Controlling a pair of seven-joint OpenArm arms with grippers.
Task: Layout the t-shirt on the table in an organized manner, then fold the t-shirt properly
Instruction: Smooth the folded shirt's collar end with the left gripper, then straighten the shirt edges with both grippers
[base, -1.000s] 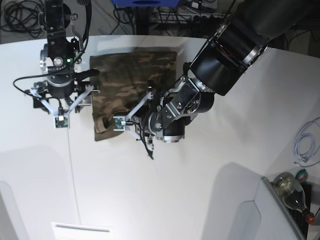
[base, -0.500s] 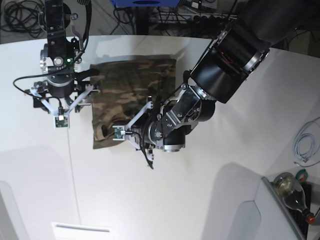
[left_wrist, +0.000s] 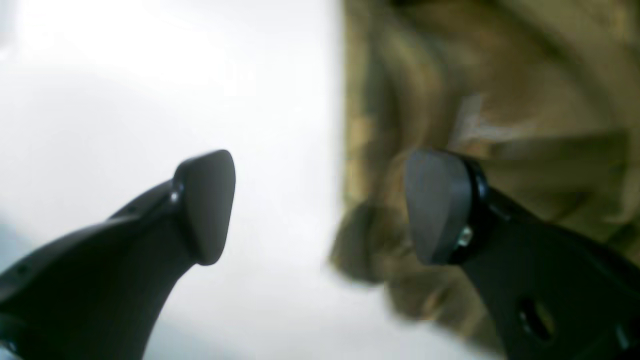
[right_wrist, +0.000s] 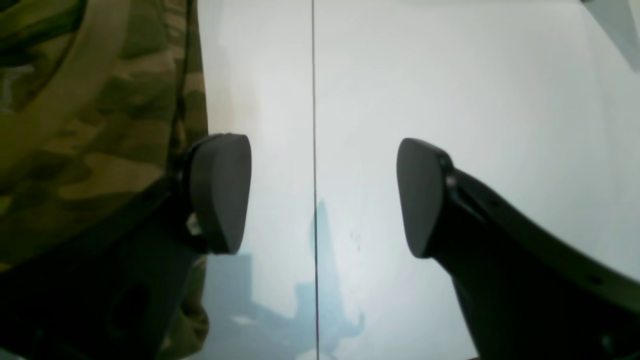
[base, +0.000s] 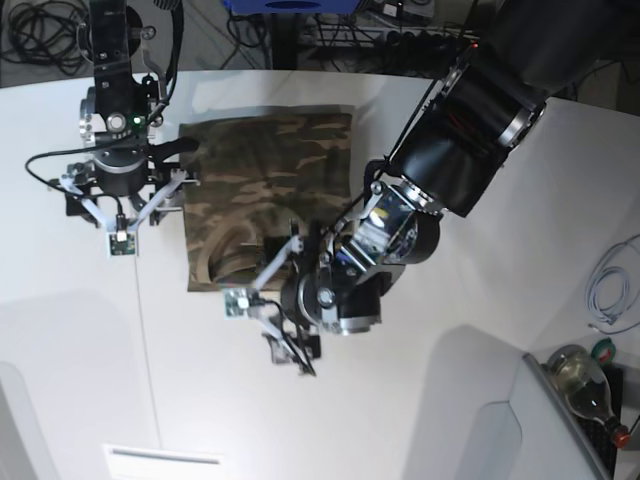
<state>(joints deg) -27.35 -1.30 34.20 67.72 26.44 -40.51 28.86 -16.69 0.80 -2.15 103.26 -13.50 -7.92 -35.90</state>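
Note:
The camouflage t-shirt (base: 265, 180) lies folded in a rough rectangle on the white table (base: 420, 400), its tan collar (base: 215, 255) at the near left corner. My left gripper (base: 297, 296) is open over the shirt's near edge. In the left wrist view (left_wrist: 322, 205) one finger is over bare table (left_wrist: 150, 75) and the other over the blurred shirt (left_wrist: 500, 75). My right gripper (base: 125, 195) is open at the shirt's left edge. In the right wrist view (right_wrist: 320, 195) one finger is by the shirt (right_wrist: 90, 125) and the other over the table (right_wrist: 450, 75). Neither gripper holds anything.
A thin seam line (base: 150, 350) runs down the table and shows between my right fingers (right_wrist: 314, 100). A white cable (base: 610, 290) and a bottle (base: 585, 385) are at the right edge. A white label (base: 165, 460) lies near the front. Cables hang beyond the far edge.
My left arm has moved toward the near side, from over the shirt's lower part to its near edge. The shirt's near edge now lies flatter and further out. The right arm has not moved.

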